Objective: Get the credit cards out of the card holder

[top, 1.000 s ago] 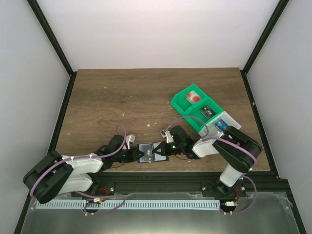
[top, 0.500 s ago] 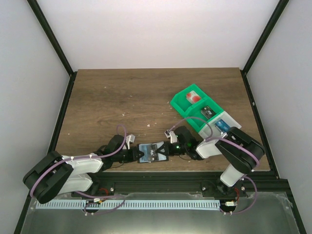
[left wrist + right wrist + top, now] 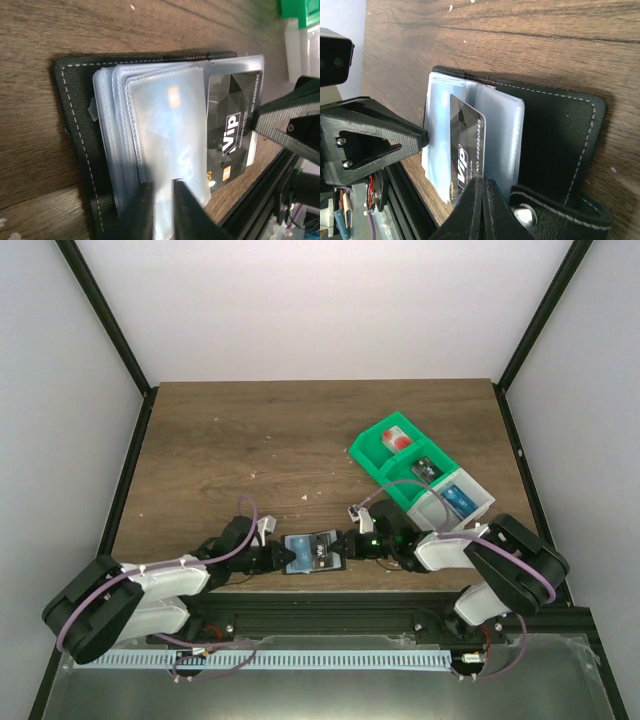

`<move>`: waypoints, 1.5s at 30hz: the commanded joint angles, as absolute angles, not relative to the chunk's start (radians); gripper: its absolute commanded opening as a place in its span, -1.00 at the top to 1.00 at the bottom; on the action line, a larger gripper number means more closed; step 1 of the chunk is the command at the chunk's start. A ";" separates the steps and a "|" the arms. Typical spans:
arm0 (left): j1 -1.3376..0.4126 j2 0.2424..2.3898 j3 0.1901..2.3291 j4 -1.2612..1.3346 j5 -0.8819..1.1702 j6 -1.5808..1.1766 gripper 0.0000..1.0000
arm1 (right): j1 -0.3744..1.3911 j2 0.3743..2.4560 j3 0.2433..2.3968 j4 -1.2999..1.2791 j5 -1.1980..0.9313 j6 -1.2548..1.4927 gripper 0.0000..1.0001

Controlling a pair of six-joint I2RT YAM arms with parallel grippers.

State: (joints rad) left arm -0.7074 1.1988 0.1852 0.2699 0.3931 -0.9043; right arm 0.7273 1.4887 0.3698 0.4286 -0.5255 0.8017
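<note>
Wood table (image 3: pixel 250 440) in white-walled booth; card holder (image 3: pixel 312 552) open at near edge, black cover flat on the wood.
Left claw (image 3: pixel 287 558) clenched on holder's clear sleeves. Dark card (image 3: pixel 465 145) lodged partway out of a sleeve, end gripped by right claw (image 3: pixel 349 544). Farther right, well apart: green tray (image 3: pixel 398 485) containing red-blotched white card (image 3: pixel 397 441).

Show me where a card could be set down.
Bare: the far half of the table, behind the holder and left of the green tray. Crowded: the near edge, where the left gripper pinches the holder and the right gripper a card, and the right, by the white tray.
</note>
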 commanded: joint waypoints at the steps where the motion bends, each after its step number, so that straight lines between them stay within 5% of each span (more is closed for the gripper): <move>1: -0.708 1.157 0.214 0.173 0.368 -0.911 0.50 | 0.717 1.420 0.360 0.363 -0.492 0.786 0.99; 7: -0.707 1.023 0.244 0.139 0.383 -0.953 -0.09 | 0.718 1.266 0.362 0.276 -0.473 0.811 0.99; 22: -0.709 0.812 0.167 0.381 0.495 -1.058 -0.38 | 0.717 1.094 0.338 0.519 -0.659 1.064 0.99; 37: -0.708 0.901 0.128 0.612 0.624 -1.114 0.02 | 0.722 1.135 0.327 0.643 -0.715 1.137 0.99; 43: -0.708 0.955 0.095 0.750 0.662 -1.163 0.36 | 0.730 1.144 0.316 0.656 -0.726 1.139 0.99; 45: -0.707 0.967 0.091 0.775 0.669 -1.163 0.70 | 0.731 1.146 0.317 0.657 -0.738 1.134 0.99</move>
State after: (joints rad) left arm -0.7074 0.9485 0.1116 0.6571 0.6334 -1.1469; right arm 0.7242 1.1404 0.3244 0.6239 -0.7074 1.1381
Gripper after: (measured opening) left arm 0.259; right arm 0.010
